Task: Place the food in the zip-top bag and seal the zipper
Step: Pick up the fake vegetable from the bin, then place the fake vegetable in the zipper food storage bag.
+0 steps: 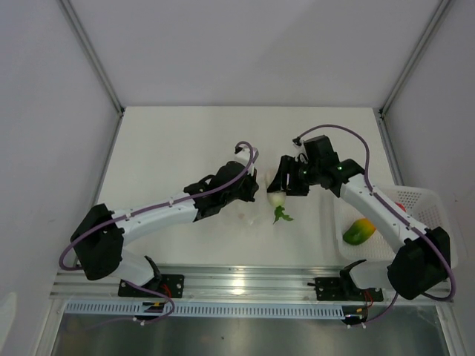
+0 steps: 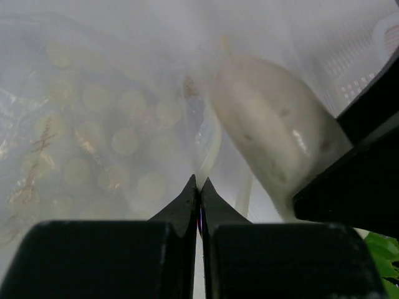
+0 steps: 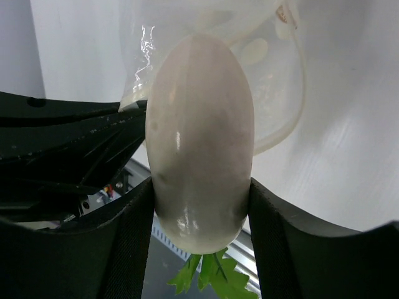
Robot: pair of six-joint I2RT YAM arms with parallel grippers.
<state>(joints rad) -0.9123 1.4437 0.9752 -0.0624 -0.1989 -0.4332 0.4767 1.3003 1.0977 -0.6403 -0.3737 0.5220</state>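
A white radish [image 3: 199,143] with green leaves [image 1: 282,216] is clamped between the pads of my right gripper [image 3: 199,205], tip pointing at the zip-top bag [image 3: 262,56]. The bag's mouth edge, the zipper [image 3: 300,93], curves round just beyond the radish tip and carries a small reddish mark. My left gripper [image 2: 198,180] is shut on a fold of the clear bag [image 2: 93,124] and holds it up, with the radish [image 2: 268,131] close on its right. From above, the left gripper [image 1: 249,185] and right gripper [image 1: 286,182] face each other mid-table.
A white slotted basket [image 1: 427,199] stands at the right edge of the table. An orange-and-green toy fruit [image 1: 359,231] lies in it, and a red piece [image 1: 401,206] shows behind the right arm. Pale round patterns show through the bag film.
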